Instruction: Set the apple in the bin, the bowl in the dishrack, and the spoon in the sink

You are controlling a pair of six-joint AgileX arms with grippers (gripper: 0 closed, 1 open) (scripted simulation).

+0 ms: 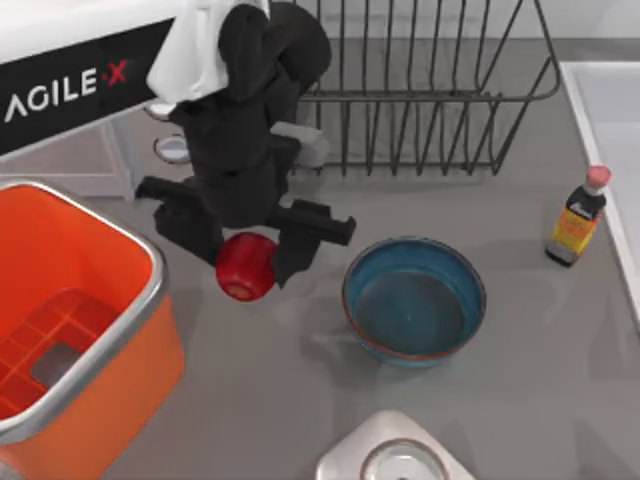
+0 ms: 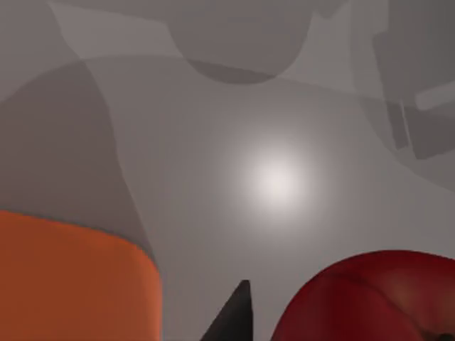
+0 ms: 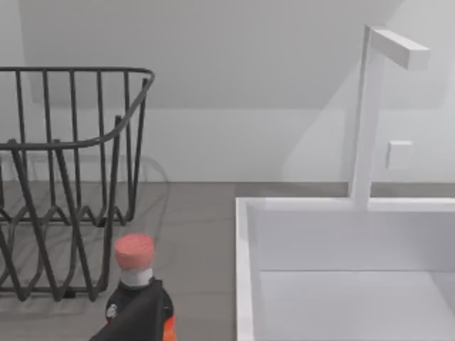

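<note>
Now the left gripper point(image 1: 245, 262), left of centre in the top view, is clamped on the apple point(image 1: 243, 265), between the bin point(image 1: 150, 300) and bowl point(image 1: 414, 300).

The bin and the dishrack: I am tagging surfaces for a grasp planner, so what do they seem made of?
The bin looks like smooth orange plastic with a silver-grey, metal-like rim and a ribbed floor. The dishrack looks like thin dark-grey metal wire, going by its slim bent rods.
</note>
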